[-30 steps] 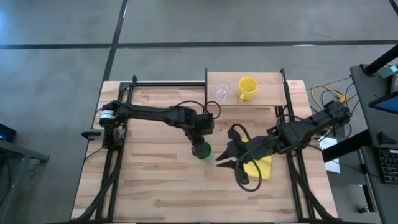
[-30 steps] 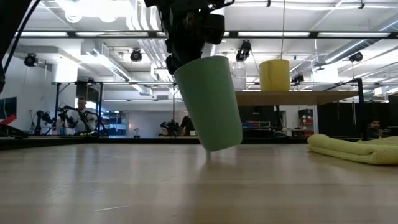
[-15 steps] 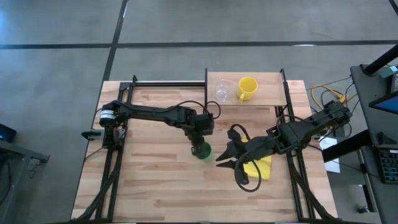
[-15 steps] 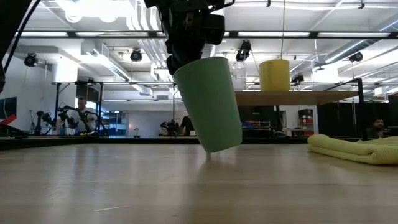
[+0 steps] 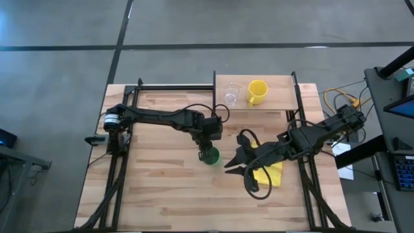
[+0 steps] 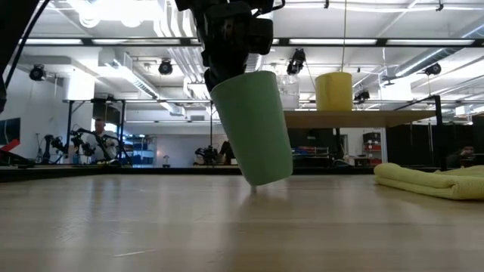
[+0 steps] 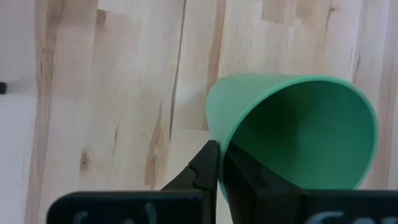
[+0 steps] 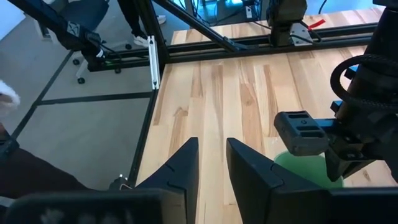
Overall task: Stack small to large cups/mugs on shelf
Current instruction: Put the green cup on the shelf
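The green tapered cup (image 5: 209,156) hangs tilted under my left gripper (image 5: 207,146) near the middle of the table; the low view shows it (image 6: 255,128) with its base by the tabletop. My left gripper (image 7: 221,163) is shut on its rim. My right gripper (image 5: 238,176) is open, hovering right of the green cup, over the yellow cloth's left edge; its own view (image 8: 212,168) shows the gap. The small clear cup (image 5: 231,96) and the yellow mug (image 5: 257,92) stand side by side on the shelf (image 5: 279,98). My left gripper holds the green cup by its rim (image 7: 216,140), one finger (image 7: 249,183) inside the cup and one (image 7: 204,169) outside, pinching the wall. The fingers come from above, pointing down. The cup hangs tilted below them; whether its base (image 6: 262,180) touches the table, I cannot tell.
A folded yellow cloth (image 5: 273,171) lies on the table's right part, under my right arm. Black frame rails (image 5: 123,162) run along both table sides. The shelf's right half (image 6: 378,115) is bare beside the mug. Bare tabletop lies near and left.
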